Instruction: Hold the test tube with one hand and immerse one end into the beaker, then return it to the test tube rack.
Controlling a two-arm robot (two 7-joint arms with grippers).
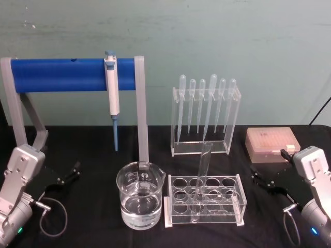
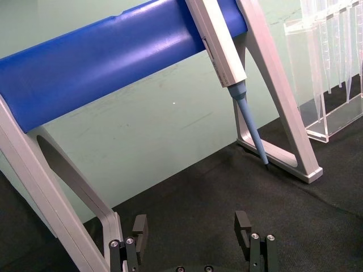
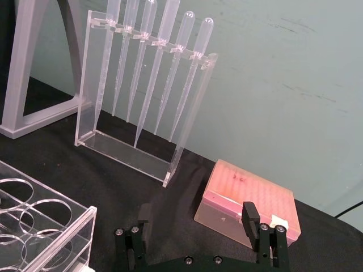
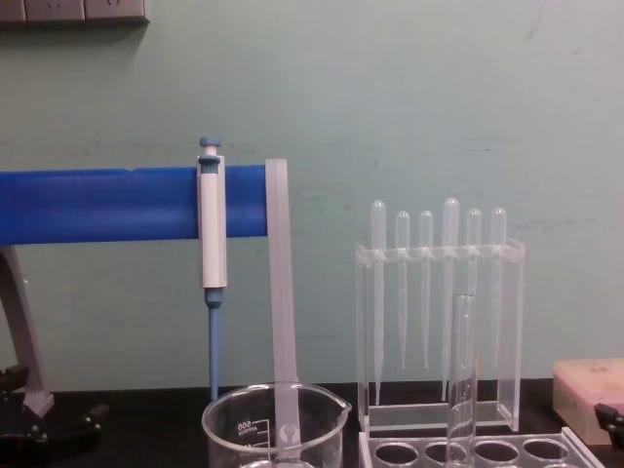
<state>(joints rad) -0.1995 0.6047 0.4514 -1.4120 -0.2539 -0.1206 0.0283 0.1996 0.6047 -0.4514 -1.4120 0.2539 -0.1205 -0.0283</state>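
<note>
The test tube [image 1: 202,173] stands in the test tube rack [image 1: 238,199], in the second hole from its left end, though which row cannot be told. The beaker [image 1: 139,194] sits just beside the rack at its 9 o'clock. The head view shows the tube leaning, rim tipped toward 1 o'clock, and clear liquid in the beaker's lower part. The chest view shows the tube looking upright and cuts the beaker off below its rim. The chest view also sets the tube's rim against the pipette stand [image 1: 206,116], which stands close behind the rack at 12 o'clock. Each wrist view shows what the head view leaves vague. The left gripper [image 2: 191,226] has its fingers [image 2: 139,226] spread wide apart with nothing between them, and it faces the blue-barred frame [image 2: 102,73] and the hanging pipettor [image 2: 218,42]. The right gripper [image 3: 196,218] is likewise spread and bare, with the rack's right end on one side of it and the pink tip box [image 3: 249,198] just ahead. In the head view the left gripper lies at the beaker's 9 o'clock across bare black table [image 1: 93,206]. The right gripper is nearer, at the rack's 3 o'clock. The frame's grey leg [image 1: 142,108] rises at the beaker's 12 o'clock.
</note>
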